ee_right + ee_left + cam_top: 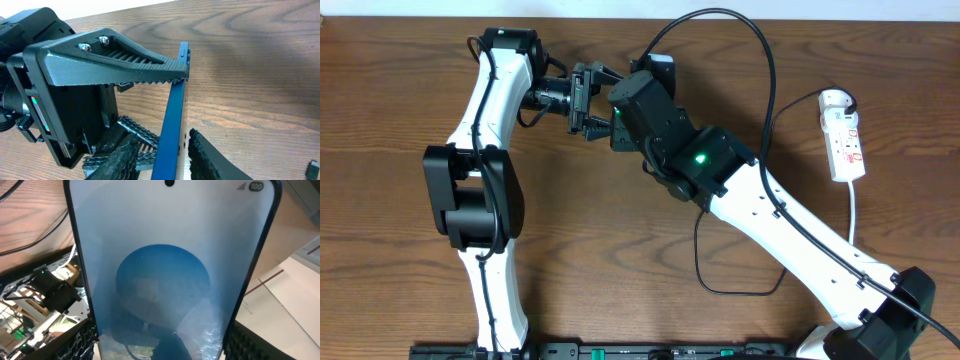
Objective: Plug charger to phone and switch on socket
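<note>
So the left gripper (167, 105) is clamping the slim, blue-screened, black-edged phone (172, 115) on edge. Its long axis points straight away from the right gripper (164, 150), which straddles it, slightly apart, holding nothing.

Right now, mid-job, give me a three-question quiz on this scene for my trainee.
1. True or false: the phone lies flat on the table.
2. Which pincer is shut on the phone? A) left B) right C) neither
3. Fill in: the white power strip lies on the robot's ____ side.
Key: 1 false, it is held on edge above the table. 2 A, the left pincer clamps it; the right pincer only straddles its edge, open. 3 right.
</note>
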